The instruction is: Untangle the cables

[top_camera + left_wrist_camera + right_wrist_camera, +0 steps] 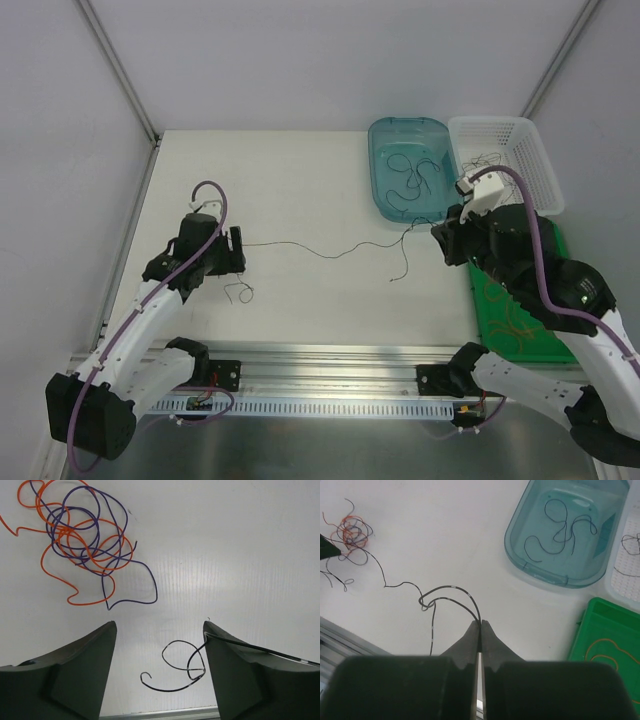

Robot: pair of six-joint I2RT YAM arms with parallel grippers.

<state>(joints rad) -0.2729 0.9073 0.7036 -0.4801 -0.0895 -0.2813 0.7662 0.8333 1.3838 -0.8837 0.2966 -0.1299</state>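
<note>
Black cable (pixel 177 641) curls between parted jaws; orange-purple tangle (pixel 82 535) lies beyond.

The top camera looks down from above and behind the arms, far enough back to take in the whole table (pixel 300 180). The left wrist camera hangs close over the table, facing down at a slant past the left fingers (pixel 75 675). The right wrist camera looks leftward from higher up over the right fingers (pixel 465 650); all three views share the black cable (pixel 285 246), and both wrist views share the orange and purple tangle (pixel 80 535).
</note>
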